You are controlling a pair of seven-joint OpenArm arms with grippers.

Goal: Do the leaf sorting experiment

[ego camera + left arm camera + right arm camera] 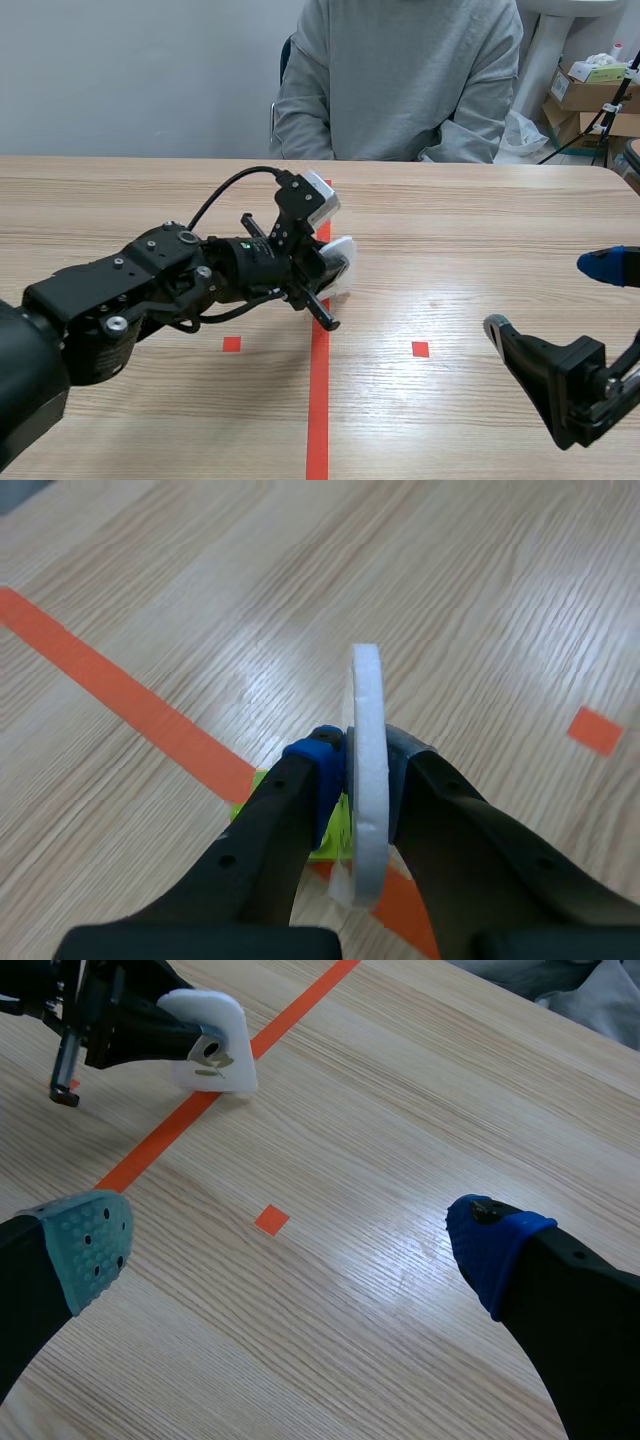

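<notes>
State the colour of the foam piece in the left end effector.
White foam piece; clearest in right wrist view.

Matt white foam piece (367, 770); glossy wood-grain table (480, 600)

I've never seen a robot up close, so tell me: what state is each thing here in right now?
Left end effector: shut on the white foam piece.
White foam piece: gripped, standing upright on edge.
Yellow-green sheet: held up with the foam piece, mostly hidden.
Right end effector: open, holding nothing.
</notes>
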